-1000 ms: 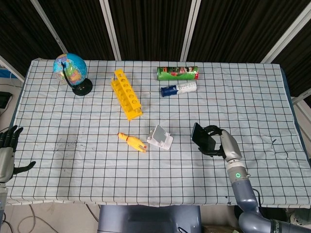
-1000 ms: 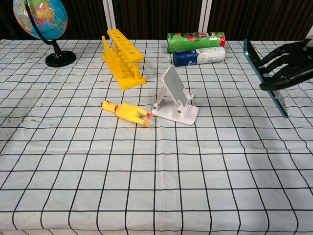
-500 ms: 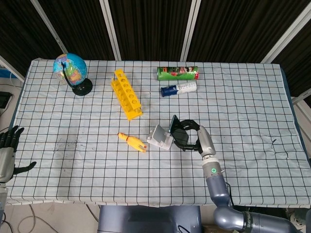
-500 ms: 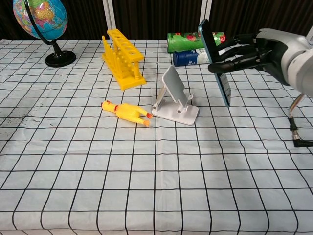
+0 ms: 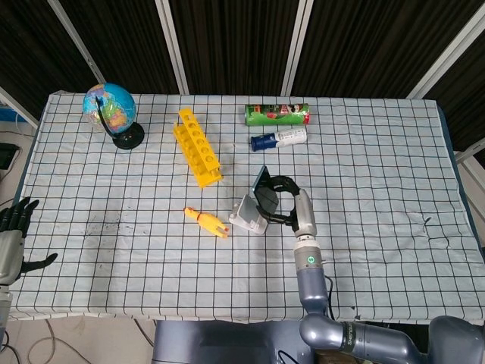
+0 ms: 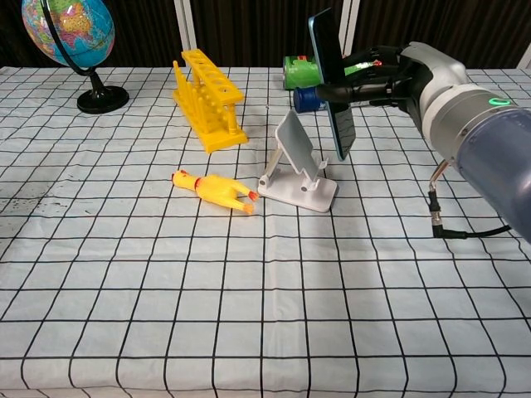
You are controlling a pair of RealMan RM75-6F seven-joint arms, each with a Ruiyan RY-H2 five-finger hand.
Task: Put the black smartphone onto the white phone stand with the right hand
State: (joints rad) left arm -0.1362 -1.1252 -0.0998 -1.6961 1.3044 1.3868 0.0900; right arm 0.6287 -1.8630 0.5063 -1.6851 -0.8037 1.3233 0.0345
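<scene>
My right hand (image 6: pixel 390 79) (image 5: pixel 282 199) holds the black smartphone (image 6: pixel 332 83) (image 5: pixel 260 181) upright, its fingers wrapped round the back of it. The phone hangs in the air just right of and above the white phone stand (image 6: pixel 297 164) (image 5: pixel 248 213), not touching it. The stand sits on the checked cloth with its back plate tilted and nothing on it. My left hand (image 5: pixel 11 235) shows only in the head view, at the far left edge by the table's front corner, fingers spread and holding nothing.
A yellow rubber chicken (image 6: pixel 212 188) lies just left of the stand. A yellow tube rack (image 6: pixel 207 98), a green can (image 6: pixel 330 66) and a blue-capped bottle (image 6: pixel 309 98) lie behind. A globe (image 6: pixel 70 41) stands far left.
My right hand has carried the phone leftward and upward from the right side of the table to a spot beside and above the stand. The left hand has not moved.
</scene>
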